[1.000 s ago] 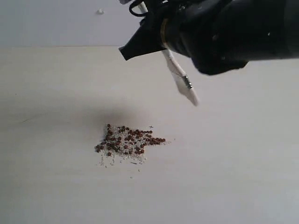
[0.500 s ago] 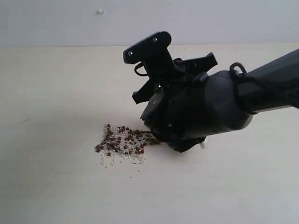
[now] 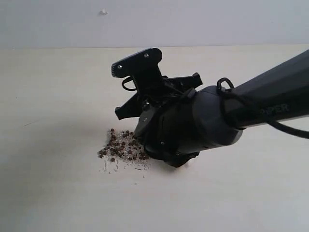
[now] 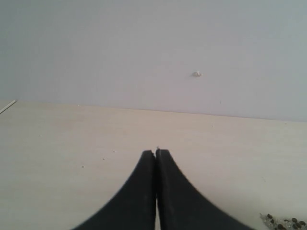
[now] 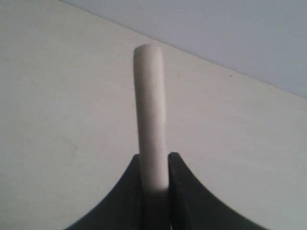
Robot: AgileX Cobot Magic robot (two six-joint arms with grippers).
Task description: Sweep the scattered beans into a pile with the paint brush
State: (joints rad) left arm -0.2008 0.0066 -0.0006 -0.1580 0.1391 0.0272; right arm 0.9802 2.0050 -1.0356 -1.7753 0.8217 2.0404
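The beans (image 3: 120, 147) lie in one small pile of reddish-brown pellets with whitish crumbs on the pale table (image 3: 48, 96). My right arm (image 3: 193, 121) is low over the table and covers the pile's right side. In the exterior view the paint brush is hidden behind the arm. The right wrist view shows only the brush's pale handle (image 5: 149, 105), and my right gripper (image 5: 154, 155) is shut on it; ferrule and bristles are out of view. My left gripper (image 4: 156, 152) is shut with nothing in it, and a few beans (image 4: 283, 223) show at the frame's corner.
The table's far edge meets a plain grey wall (image 3: 217, 21) bearing a small white mark (image 3: 103, 11). Fine whitish crumbs (image 3: 113, 166) trail off the pile's near side. Bare tabletop lies left of the pile and in front of it.
The right arm has come down from above and shifted left over the pile's right edge. The brush, seen hanging in the air before, is hidden behind the arm.
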